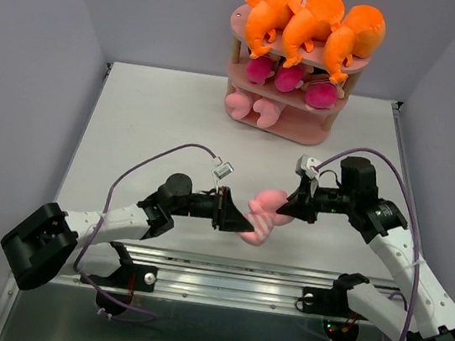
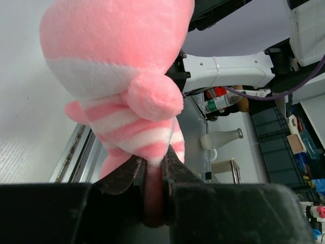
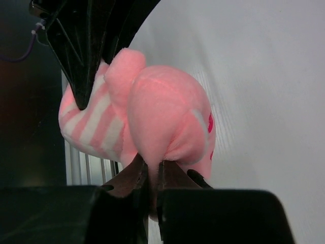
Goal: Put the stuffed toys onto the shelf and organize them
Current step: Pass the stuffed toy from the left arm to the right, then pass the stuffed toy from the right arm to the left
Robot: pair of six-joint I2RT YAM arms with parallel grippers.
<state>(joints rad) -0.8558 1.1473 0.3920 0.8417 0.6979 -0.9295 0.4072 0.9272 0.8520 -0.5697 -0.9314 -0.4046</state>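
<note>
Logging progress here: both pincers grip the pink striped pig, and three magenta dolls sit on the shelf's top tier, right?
No: the top external view shows three orange monsters on the top tier of the shelf. The left pincer and right pincer do grip the pig.

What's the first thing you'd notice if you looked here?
A pink striped pig is in the middle, pinched from both sides by the left end effector and the right end effector. Behind it, three bright orange monsters crowd the top tier of the pink shelf at the back.
</note>
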